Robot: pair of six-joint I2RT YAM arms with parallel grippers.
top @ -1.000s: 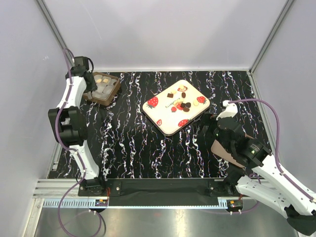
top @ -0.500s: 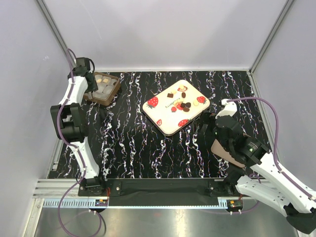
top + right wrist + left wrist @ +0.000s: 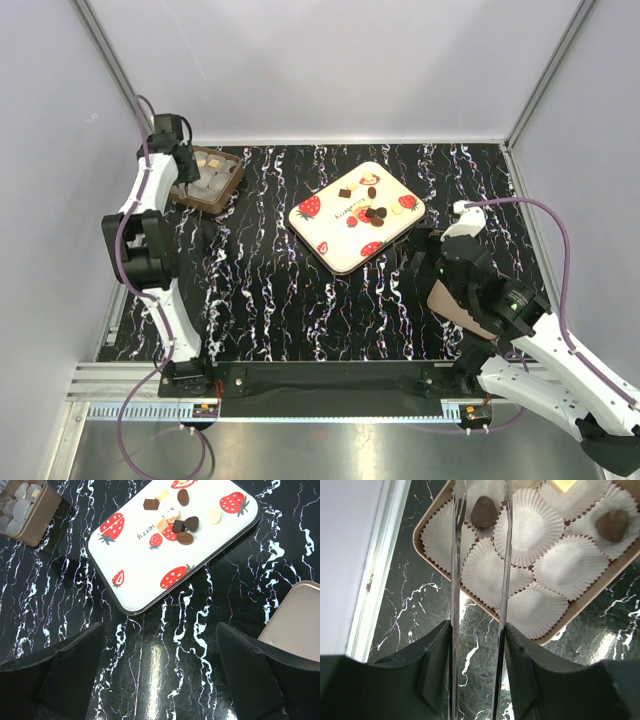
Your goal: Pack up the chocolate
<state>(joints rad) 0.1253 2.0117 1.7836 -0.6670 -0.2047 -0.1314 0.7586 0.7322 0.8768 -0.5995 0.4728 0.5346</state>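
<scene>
1. Table (image 3: 270, 290): I see a black, white-veined surface. Both arms are bolted at its 6 o'clock edge.

2. Right arm (image 3: 540, 350): it reaches in from 5 o'clock. The right gripper (image 3: 160, 627) hangs above bare table just off the tray's 5 o'clock edge. Its jaws are spread wide and there is nothing between them.

3. Left arm (image 3: 140, 250): it stands along the 9 o'clock edge and bends toward the 10 o'clock corner. The left gripper (image 3: 481, 495) is over the brown box. Its clear fingers (image 3: 455, 555) stand parted. One dark piece lies in a paper cup between them, with a gap on each side, so I read nothing as held.

4. Tray (image 3: 145, 575): white with a strawberry print, set at an angle, at 1 o'clock from table centre.

5. Tan lid (image 3: 295, 615): it lies flat at 4 o'clock, partly under the right arm.

6. Brown box (image 3: 416, 537): it sits at the 10 o'clock corner and is lined with white paper cups (image 3: 570, 567), most of them unfilled.

7. Chocolate (image 3: 182, 525): most pieces, dark, tan and cream, are clustered at the tray's 12 to 1 o'clock end. In the box I count two dark pieces in cups, one between the fingers (image 3: 484, 511) and one at 3 o'clock from it (image 3: 612, 525). A tan piece is cut off by the upper edge of the left wrist view.
</scene>
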